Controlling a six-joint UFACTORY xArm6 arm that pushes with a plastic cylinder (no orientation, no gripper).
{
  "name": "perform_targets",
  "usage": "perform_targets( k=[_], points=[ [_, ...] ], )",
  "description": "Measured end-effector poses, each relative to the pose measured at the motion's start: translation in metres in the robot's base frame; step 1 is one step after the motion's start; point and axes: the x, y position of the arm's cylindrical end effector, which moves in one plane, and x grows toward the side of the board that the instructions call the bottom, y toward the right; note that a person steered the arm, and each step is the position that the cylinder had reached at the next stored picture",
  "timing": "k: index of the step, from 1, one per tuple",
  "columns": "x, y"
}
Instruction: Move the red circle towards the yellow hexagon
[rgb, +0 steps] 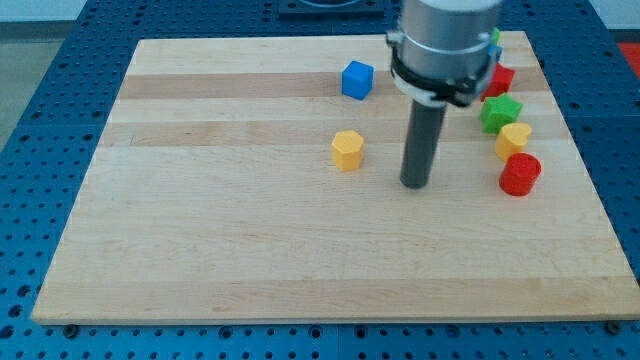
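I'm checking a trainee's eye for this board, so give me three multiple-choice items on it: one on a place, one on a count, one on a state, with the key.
1. Where is my tip relative to the yellow hexagon?
A. To the view's right of it
B. To the view's left of it
C. On top of it

2. How many blue blocks show in full on the board?
A. None
B. One
C. Three

3. Is my tip touching the red circle?
A. Yes, pressed against it
B. No, bare wood lies between them
C. The circle is hidden

Key:
1 A, the rod stands on the hexagon's right with a gap.
2 B, only the blue cube near the view's top.
3 B, the circle sits apart at the view's right, below a yellow block.
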Motion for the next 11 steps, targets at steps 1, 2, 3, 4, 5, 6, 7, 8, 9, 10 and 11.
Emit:
perform_targets(
  k=[1,2,3,4,5,6,7,8,9,10,11],
  points=[
    [0.032,0.024],
    [0.032,0.071],
    [0.029,0.116],
    [0.007,0.128],
    [-0.013,0.128],
    [-0.013,0.139],
    [-0.025,0.142],
    [-0.034,0.134],
    [-0.035,0.112],
    [-0.035,0.08],
    [-0.038,0.065]
  ],
)
